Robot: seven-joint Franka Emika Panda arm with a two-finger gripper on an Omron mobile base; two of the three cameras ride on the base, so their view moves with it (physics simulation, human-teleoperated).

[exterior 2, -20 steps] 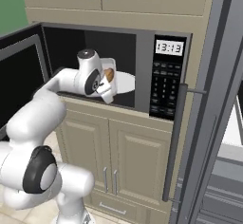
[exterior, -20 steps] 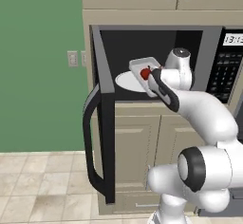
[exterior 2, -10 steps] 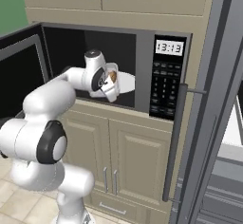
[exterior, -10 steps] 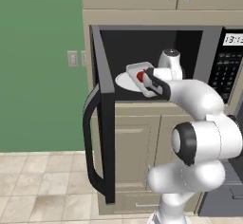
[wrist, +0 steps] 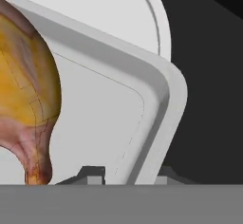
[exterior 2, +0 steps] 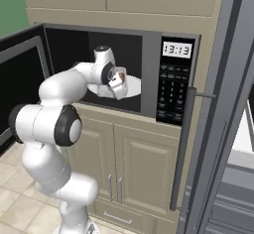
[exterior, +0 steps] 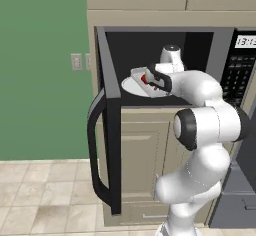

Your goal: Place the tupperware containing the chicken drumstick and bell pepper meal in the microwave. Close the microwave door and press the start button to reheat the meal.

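Gripper (exterior: 152, 81) is inside the microwave (exterior 2: 149, 74), reaching in over the white turntable plate (exterior: 131, 86). It's pinching the tupperware (wrist: 156, 104) by its rim: in the hand view one finger tip (wrist: 92, 174) sits inside the tray wall at 6 o'clock, the other outside it just toward 5 o'clock, with the wall passing between them. Fingers closed onto that rim, not spread wide

Tray spreads away from the tips toward 12 and 10 o'clock in the hand view; its rounded corner is at about 2 o'clock. Chicken drumstick (wrist: 26, 90) lies in the tray at 9 o'clock from the tips, narrow end pointing down toward them

Left base view: bell pepper (exterior: 144, 78) shows red in the tray just at 9 o'clock of the gripper, tray over the plate; can't tell if it's touching the plate yet

Microwave door (exterior: 111, 125) stands wide open, swung out at 7 o'clock of the cavity, bar handle (exterior: 94, 152) on its outer face. Keypad panel (exterior 2: 173, 84) is at 3 o'clock of the cavity
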